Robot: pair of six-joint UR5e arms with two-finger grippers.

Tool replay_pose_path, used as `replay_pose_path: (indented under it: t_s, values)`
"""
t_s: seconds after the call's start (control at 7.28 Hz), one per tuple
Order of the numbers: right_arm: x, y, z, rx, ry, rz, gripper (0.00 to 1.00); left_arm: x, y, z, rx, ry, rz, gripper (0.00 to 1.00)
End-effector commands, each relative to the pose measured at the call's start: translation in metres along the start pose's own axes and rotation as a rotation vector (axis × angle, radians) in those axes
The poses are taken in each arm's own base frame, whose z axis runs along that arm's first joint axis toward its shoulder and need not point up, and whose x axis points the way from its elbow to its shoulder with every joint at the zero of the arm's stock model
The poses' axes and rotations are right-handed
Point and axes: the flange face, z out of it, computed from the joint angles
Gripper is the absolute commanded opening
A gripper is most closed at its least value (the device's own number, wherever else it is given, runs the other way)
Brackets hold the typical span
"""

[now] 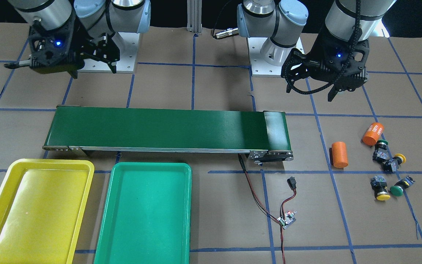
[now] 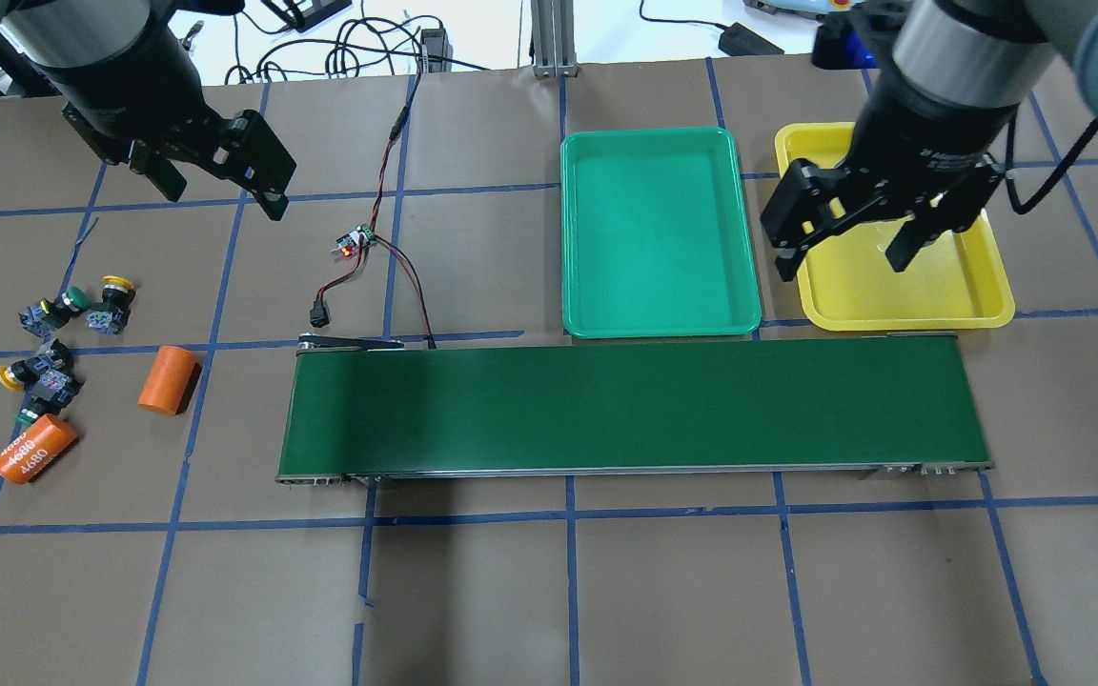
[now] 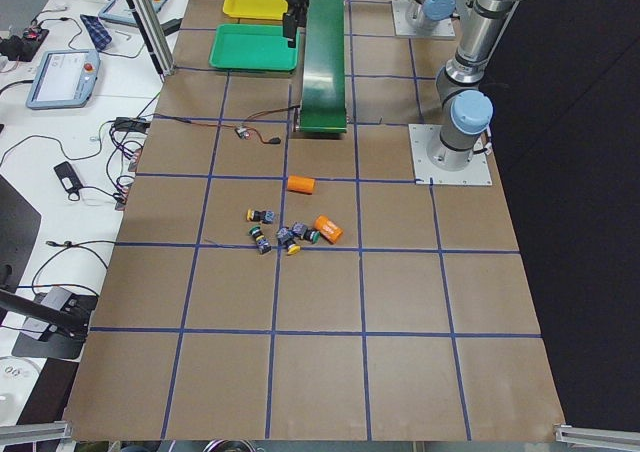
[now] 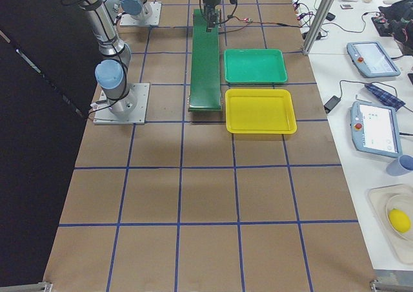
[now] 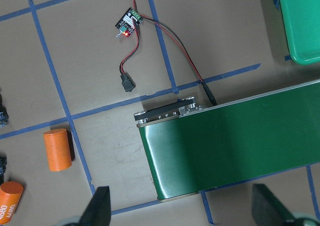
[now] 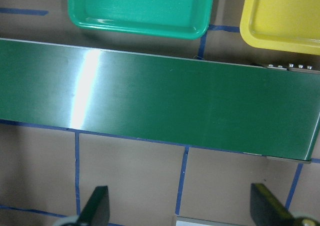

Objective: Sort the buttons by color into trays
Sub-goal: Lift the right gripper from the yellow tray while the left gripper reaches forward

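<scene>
The buttons (image 2: pixel 51 379) lay far left on the tabletop (image 2: pixel 606 591) beside orange cylinders (image 2: pixel 168 378), well apart from the trays (image 2: pixel 660 327). We judged them light, rigid and apt to roll, best gripped by the square body. The left end effector (image 2: pixel 222 202) and right end effector (image 2: pixel 840 267) hung spread. Overhead showed cap colours; the left wrist view did not.

Belt (image 6: pixel 160 103) beside green tray (image 6: pixel 140 8), yellow tray (image 6: pixel 285 16)

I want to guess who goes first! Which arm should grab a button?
The left one. The left gripper hangs open on the side where all four buttons lie. The right gripper, also open, hangs far off at the yellow tray end.
</scene>
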Motion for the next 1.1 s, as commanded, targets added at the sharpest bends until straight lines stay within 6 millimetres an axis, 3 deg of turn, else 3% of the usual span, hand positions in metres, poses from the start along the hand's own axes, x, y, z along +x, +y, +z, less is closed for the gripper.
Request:
replay_pose_path:
  t_s: [0.0, 0.14, 0.27, 0.41, 0.55, 0.69, 0.82, 0.96]
  values:
    - [0.052, -0.054, 0.033, -0.011, -0.009, 0.061, 1.0, 0.001, 0.005, 0.003, -0.007, 0.001, 0.009, 1.0]
    - [0.076, -0.075, 0.023, 0.123, 0.073, 0.052, 1.0, -0.007, -0.001, 0.007, -0.009, 0.006, 0.0, 1.0]
    - [0.108, -0.091, 0.038, 0.128, 0.14, 0.087, 1.0, -0.021, -0.002, 0.024, -0.041, 0.019, 0.016, 1.0]
    - [0.128, -0.106, 0.064, 0.08, 0.126, 0.077, 1.0, -0.065, -0.011, 0.093, -0.13, 0.066, 0.02, 1.0]
    - [0.138, -0.107, 0.065, 0.075, 0.123, 0.077, 1.0, -0.111, -0.02, 0.15, -0.086, 0.056, 0.002, 1.0]
    - [0.133, -0.098, 0.055, 0.087, 0.127, 0.077, 1.0, -0.148, -0.019, 0.185, -0.094, 0.054, 0.091, 1.0]
    - [0.135, -0.104, 0.064, 0.068, 0.122, 0.074, 1.0, -0.208, 0.002, 0.211, -0.127, 0.093, 0.093, 1.0]
    - [0.131, -0.102, 0.058, 0.081, 0.118, 0.07, 1.0, -0.246, 0.018, 0.236, -0.152, 0.131, 0.092, 1.0]
